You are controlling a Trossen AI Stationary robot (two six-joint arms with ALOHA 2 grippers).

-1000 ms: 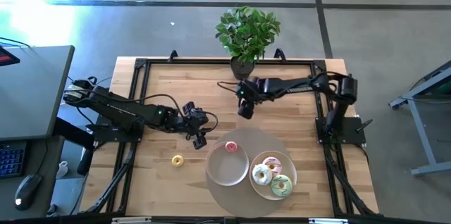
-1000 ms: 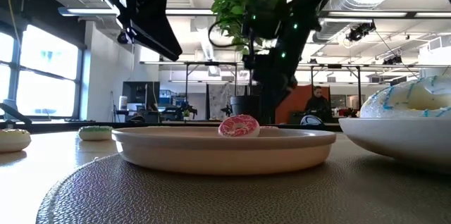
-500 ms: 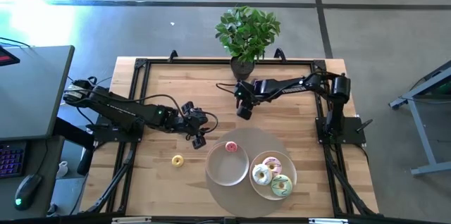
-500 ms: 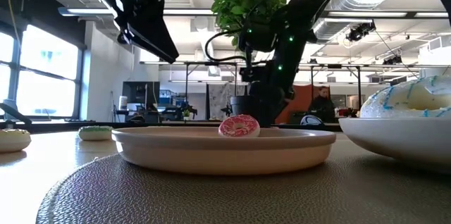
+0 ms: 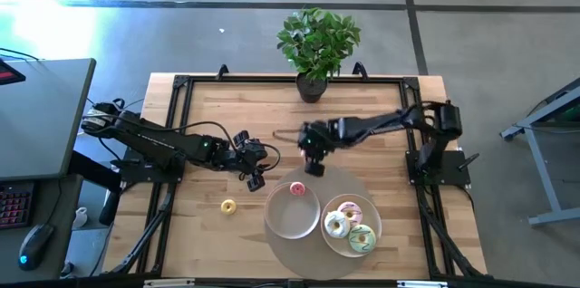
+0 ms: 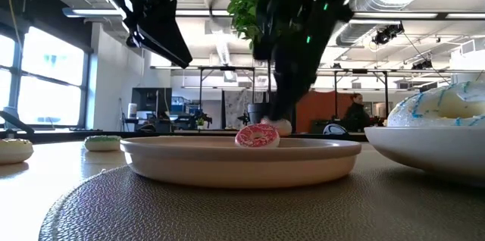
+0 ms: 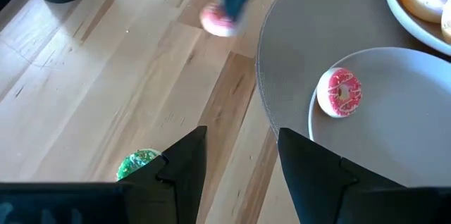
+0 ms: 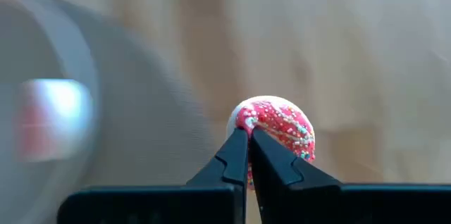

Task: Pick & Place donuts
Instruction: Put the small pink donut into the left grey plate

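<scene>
Donuts I count: seven; three iced in one bowl (image 5: 361,231), four tiny.
Right pincer (image 8: 249,141): pinched on my sprinkled pink donut (image 8: 275,127).
Left pincer (image 7: 239,155): parted, holding nothing.

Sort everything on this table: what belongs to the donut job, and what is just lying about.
Job:
- held pink donut, pinched in the right gripper
- plated pink donut on the plate
- yellow donut
- green donut, near the open left gripper
- three iced donuts in the bowl

Lying about:
- potted plant
- round mat

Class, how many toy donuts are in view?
7: three iced in the bowl, one pink-red on the plate, one yellow and one green on the table, a second pink-red in the right gripper.
</scene>
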